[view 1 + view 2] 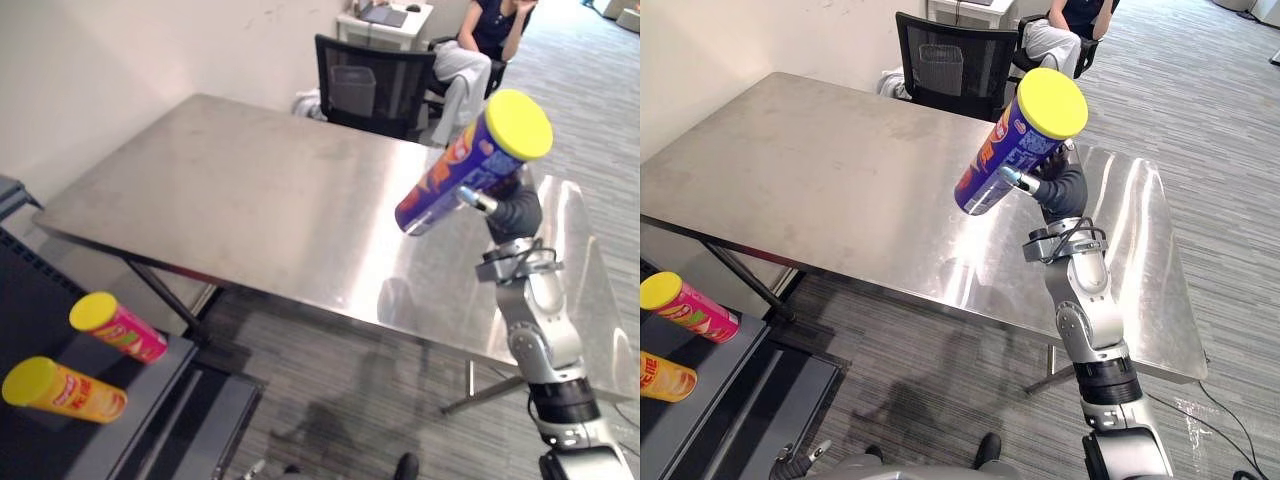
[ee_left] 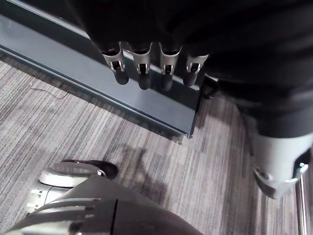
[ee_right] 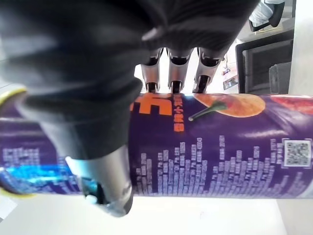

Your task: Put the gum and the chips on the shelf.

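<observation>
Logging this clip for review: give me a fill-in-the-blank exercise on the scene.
1. The right hand is shut on a ____ can with a yellow lid.
2. Beside the orange can on the shelf, the other can is ____.
3. The left hand, fingers relaxed, holds ____.
Missing words: purple; pink; nothing.
</observation>
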You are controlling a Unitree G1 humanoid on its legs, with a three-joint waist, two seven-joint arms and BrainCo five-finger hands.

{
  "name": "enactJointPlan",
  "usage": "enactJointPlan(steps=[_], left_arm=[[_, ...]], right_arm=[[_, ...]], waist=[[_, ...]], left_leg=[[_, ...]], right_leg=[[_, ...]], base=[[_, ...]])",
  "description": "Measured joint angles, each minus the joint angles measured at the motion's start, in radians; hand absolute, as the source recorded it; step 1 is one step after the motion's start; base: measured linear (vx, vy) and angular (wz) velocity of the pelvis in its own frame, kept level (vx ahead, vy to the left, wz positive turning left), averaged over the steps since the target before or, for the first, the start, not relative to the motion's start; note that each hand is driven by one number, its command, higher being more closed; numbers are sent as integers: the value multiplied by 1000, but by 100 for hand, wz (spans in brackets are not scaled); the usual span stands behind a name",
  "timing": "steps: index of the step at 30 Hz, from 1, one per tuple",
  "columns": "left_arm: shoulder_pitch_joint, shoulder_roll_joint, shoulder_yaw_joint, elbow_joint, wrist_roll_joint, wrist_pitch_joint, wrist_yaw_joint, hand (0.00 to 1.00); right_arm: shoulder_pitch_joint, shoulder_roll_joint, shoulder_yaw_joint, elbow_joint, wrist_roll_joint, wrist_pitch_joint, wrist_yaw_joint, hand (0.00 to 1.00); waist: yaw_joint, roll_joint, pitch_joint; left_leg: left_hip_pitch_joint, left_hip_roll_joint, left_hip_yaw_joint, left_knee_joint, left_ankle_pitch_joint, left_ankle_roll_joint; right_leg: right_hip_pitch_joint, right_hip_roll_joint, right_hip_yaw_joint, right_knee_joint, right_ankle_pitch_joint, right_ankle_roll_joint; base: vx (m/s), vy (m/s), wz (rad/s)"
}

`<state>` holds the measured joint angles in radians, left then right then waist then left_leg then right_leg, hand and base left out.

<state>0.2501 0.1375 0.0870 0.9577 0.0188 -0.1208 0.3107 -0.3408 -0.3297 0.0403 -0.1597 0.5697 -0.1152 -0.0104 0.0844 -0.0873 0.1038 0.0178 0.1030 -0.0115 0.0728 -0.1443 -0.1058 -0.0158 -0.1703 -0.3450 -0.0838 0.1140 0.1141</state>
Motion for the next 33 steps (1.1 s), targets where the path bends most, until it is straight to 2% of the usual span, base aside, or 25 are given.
enactJointPlan(steps=[7, 12, 14, 16, 18, 20, 21, 22, 23, 24, 25, 26, 27, 28, 29, 30, 31, 32, 33], left_arm=[[0, -7, 29, 13, -8, 17, -12, 0], [15, -16, 39, 38, -18, 36, -13, 0], [18, -17, 39, 38, -50, 38, -13, 0], [29, -26, 41, 38, -65, 39, -14, 0], [38, -52, 69, 37, -111, 36, 1, 0], [37, -61, 78, 34, -132, 36, 13, 0], [37, -74, 80, 20, -134, 35, 29, 0], [38, -85, 87, 13, -134, 33, 31, 0], [38, -92, 94, 19, -135, 34, 32, 0], [44, -84, 106, 29, -135, 30, 31, 0], [39, -89, 115, 36, -135, 26, 30, 0], [47, -107, 117, 42, -136, 22, 26, 0], [65, -124, 126, 55, -150, 15, 21, 0], [78, -132, 127, 60, -157, 14, 20, 0], [92, -148, 118, 57, -158, 9, 18, 0], [99, -137, 116, 51, -155, -5, 17, 0], [98, -123, 123, 52, -155, -6, 18, 0], [96, -123, 146, 58, -155, -5, 21, 0], [103, -134, 154, 66, -154, -4, 26, 0]], right_arm=[[77, -6, -45, -23, 0, 0, 14, 100], [115, -6, -52, -23, 0, 0, 14, 100], [115, -5, -47, -23, 2, 0, 21, 100], [111, -5, -16, -21, 25, 0, 22, 100], [38, -4, 62, 14, 48, 1, 27, 100], [-34, -4, 98, 73, 59, 0, 33, 100], [-91, -4, 107, 125, 59, 0, 43, 100], [-117, -5, 107, 150, 59, -2, 45, 100], [-119, -3, 107, 160, 59, -5, 46, 100], [-111, -4, 105, 164, 58, -7, 54, 100], [-112, -21, 88, 165, 57, -21, 65, 100], [-108, -28, 62, 165, 56, -27, 66, 100], [-92, -26, 23, 164, 52, -28, 63, 100], [-83, -31, 6, 160, 46, -28, 64, 100], [-55, -61, -26, 136, 36, -33, 63, 100], [-43, -79, -43, 132, 35, -32, 66, 100], [-40, -83, -51, 131, 36, -31, 66, 100], [-42, -82, -71, 130, 37, -28, 65, 100], [-35, -86, -78, 129, 38, -27, 58, 100]], waist=[[-4, 2, 0], [-4, 16, 7], [3, 19, 10], [8, 29, 16], [20, 52, 34], [36, 65, 45], [55, 82, 65], [69, 107, 85], [76, 109, 95], [62, 74, 95], [34, 91, 99], [28, 93, 105], [15, 105, 101], [7, 121, 95], [-17, 139, 89], [-22, 110, 84], [-22, 94, 81], [-15, 97, 83], [-19, 104, 80]], left_leg=[[4, 0, -2, 15, -8, 4], [-19, 3, -26, 124, -68, 9], [-38, -1, -37, 148, -73, 11], [-54, -5, -63, 167, -72, 11], [-81, 0, -101, 176, -57, 2], [-98, 7, -126, 175, -39, -5], [-108, 9, -136, 174, -30, 0], [-117, 15, -133, 174, -42, 61], [-124, 34, -78, 161, -59, 206], [-113, 60, 36, 111, -73, 271], [-158, 96, 109, 195, -59, 224], [-197, 124, 172, 311, -45, 214], [-202, 143, 245, 423, -1, 238], [-193, 147, 276, 448, 98, 265], [-196, 125, 324, 392, 135, 255], [-179, 80, 321, 257, 207, 217], [-156, 59, 299, 171, 231, 197], [-161, 92, 331, 256, 170, 175], [-144, 123, 358, 318, 141, 151]], right_leg=[[-1, -4, 0, 28, -13, -2], [-6, -22, -9, 140, -78, 6], [-21, -34, -21, 179, -99, 8], [-22, -41, -43, 200, -107, 7], [-21, -41, -77, 204, -109, 4], [-21, -40, -111, 216, -118, -3], [-20, -41, -139, 243, -143, -12], [-21, -42, -159, 266, -165, -24], [-22, -42, -164, 286, -197, -29], [-13, -58, -174, 285, -217, -60], [-9, -83, -252, 306, -230, -73], [-21, -119, -304, 357, -240, -80], [-27, -166, -356, 419, -266, -84], [-26, -181, -383, 455, -277, -83], [-27, -212, -427, 498, -300, -68], [-31, -227, -433, 466, -316, -70], [-30, -235, -460, 435, -309, -67], [-29, -227, -513, 422, -286, -70], [-26, -230, -552, 439, -287, -74]], base=[[0, 0, 0], [-18, 24, 8], [-38, 24, 28], [-38, -4, 37], [-69, -49, 45], [-81, -72, 54], [-137, -82, 59], [-171, -133, 81], [-119, -235, 127], [-71, -229, 175], [-47, -177, 190], [-46, -68, 172], [-19, -56, 132], [25, -75, 160], [-13, -96, 160], [-39, -107, 154], [-89, -72, 110], [-99, -70, 94], [-110, -51, 93]])
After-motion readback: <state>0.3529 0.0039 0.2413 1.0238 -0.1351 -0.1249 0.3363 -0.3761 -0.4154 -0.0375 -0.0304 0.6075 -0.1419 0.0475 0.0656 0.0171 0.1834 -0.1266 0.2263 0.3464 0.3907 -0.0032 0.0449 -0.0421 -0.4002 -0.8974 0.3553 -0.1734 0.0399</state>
